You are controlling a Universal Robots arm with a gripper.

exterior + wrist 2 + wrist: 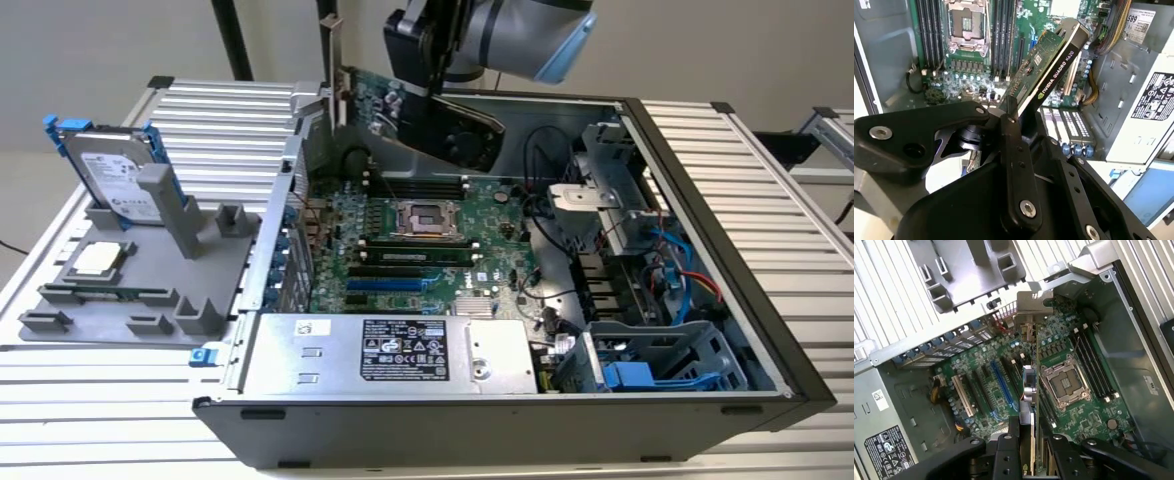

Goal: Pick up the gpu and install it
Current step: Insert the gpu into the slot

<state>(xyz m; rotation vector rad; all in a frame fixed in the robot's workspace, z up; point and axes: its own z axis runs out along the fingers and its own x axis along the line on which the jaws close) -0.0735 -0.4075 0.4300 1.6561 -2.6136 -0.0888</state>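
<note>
While the tool (1010, 111) clamps it, gpu (1053, 62) tilted, above motherboard (501, 262), inside open case (467, 435).

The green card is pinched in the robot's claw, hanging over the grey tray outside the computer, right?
Not quite. The gripper does pinch the card, but it hangs over the circuit board inside the open computer, not over the grey tray. Both wrist views show that.

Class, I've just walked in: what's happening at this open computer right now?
A robot arm has its jaws shut on the gpu, holding it tilted over the motherboard inside the open case. The card is not yet seated in a slot. A hard drive stands in a grey holder beside the case.
</note>
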